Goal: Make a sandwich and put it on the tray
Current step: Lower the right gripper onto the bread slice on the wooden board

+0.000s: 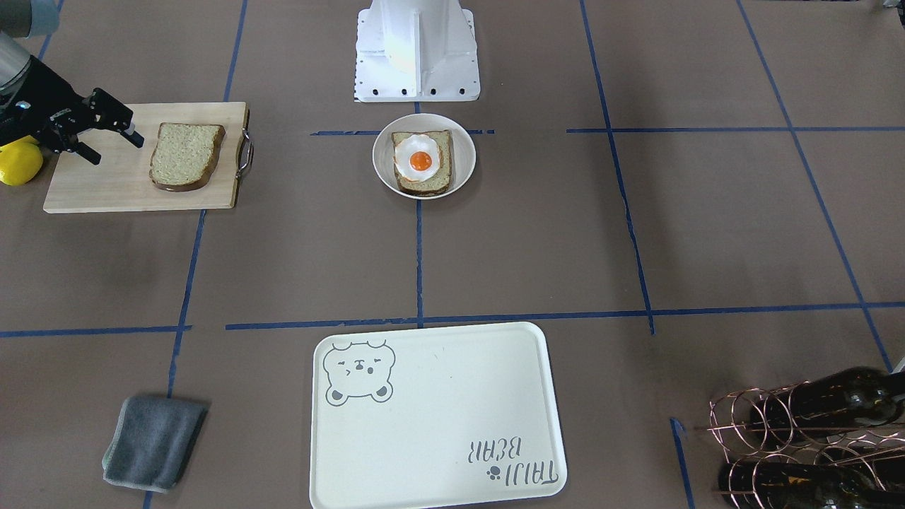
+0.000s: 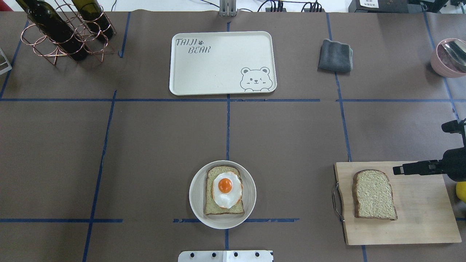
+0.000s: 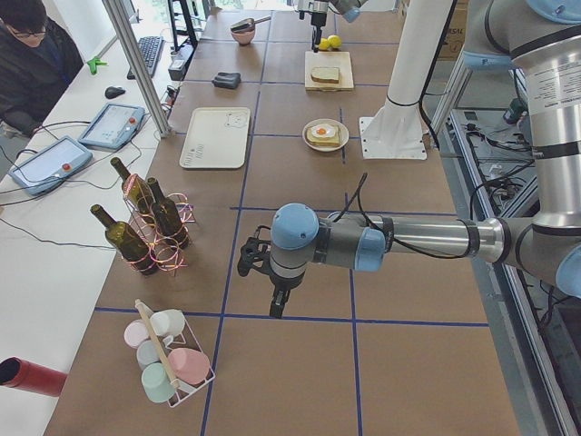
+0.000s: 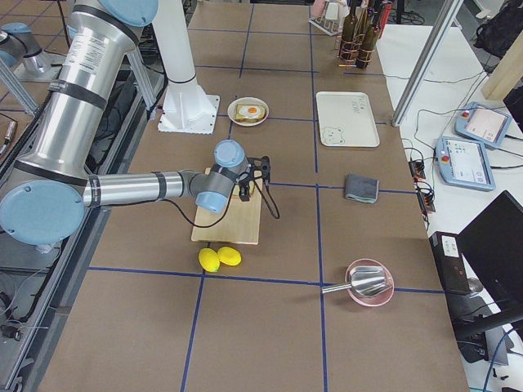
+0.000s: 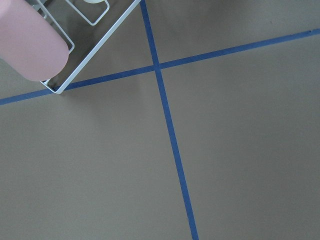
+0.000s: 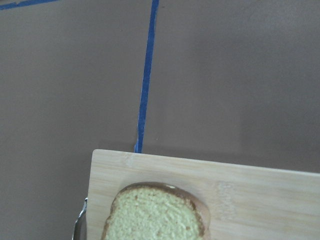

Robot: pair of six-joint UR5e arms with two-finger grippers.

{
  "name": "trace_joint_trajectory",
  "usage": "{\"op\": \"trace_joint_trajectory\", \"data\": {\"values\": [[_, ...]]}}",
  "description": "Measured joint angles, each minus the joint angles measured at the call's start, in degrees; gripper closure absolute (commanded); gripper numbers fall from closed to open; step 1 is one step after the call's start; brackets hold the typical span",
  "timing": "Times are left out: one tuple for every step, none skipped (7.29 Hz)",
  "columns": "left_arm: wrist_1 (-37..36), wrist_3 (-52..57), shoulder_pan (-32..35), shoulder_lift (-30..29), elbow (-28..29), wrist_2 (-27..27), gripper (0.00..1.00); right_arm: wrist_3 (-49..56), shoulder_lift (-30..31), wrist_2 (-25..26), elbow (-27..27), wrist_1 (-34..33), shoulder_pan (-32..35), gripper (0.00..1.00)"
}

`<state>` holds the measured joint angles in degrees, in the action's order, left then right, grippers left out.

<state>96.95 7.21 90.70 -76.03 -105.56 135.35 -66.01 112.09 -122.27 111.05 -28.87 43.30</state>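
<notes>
One bread slice (image 2: pixel 214 208) with the fried egg (image 2: pixel 226 189) on it lies in the white plate (image 2: pixel 196 205), at the middle of the robot-side edge of the tabletop (image 2: pixel 145 145). The other slice (image 2: pixel 375 194) lies on the cutting board (image 2: pixel 418 218) toward the right end. The right gripper (image 1: pixel 117 150) is above the board, released and empty. The tray (image 2: pixel 218 69) is at the middle of the far edge. The left gripper (image 3: pixel 276 307) is above the tabletop, open and empty.

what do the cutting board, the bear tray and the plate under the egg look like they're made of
Cutting board: pale wood, maybe bamboo, matte; faint grain lines show in the right wrist view.
Tray: smooth cream plastic or melamine, going by its even colour, raised rim and printed bear; hard to tell which.
Plate: white, slightly glossy, ceramic or plastic; unclear.
</notes>
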Motion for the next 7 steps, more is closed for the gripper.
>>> {"op": "trace_joint_trajectory", "data": {"values": [[0.05, 0.0, 0.0, 0.0, 0.0, 0.0, 0.0, -3.63, 1.12, 3.12, 1.25, 0.33, -3.07, 0.05], [0.09, 0.0, 0.0, 0.0, 0.0, 0.0, 0.0, -6.89, 1.59, 7.21, 1.73, 0.45, -6.45, 0.17], [0.11, 0.0, 0.0, 0.0, -0.02, 0.0, 0.0, -9.59, 1.97, 11.87, 1.85, 0.5, -10.46, 0.24], [0.1, 0.0, 0.0, 0.0, -0.05, 0.0, 0.0, -10.89, 2.73, 15.28, 1.84, 0.49, -13.82, 0.29], [0.09, 0.0, 0.0, 0.0, -0.06, 0.0, 0.0, -11.35, 3.61, 16.86, 1.79, 0.49, -15.83, 0.29], [0.09, 0.0, 0.0, 0.0, -0.03, 0.0, 0.0, -11.51, 4.23, 17.45, 1.72, 0.48, -17.21, 0.3], [0.1, 0.0, 0.0, 0.0, -0.03, 0.0, 0.0, -11.57, 4.65, 17.67, 1.63, 0.48, -18.4, 0.3]]}}
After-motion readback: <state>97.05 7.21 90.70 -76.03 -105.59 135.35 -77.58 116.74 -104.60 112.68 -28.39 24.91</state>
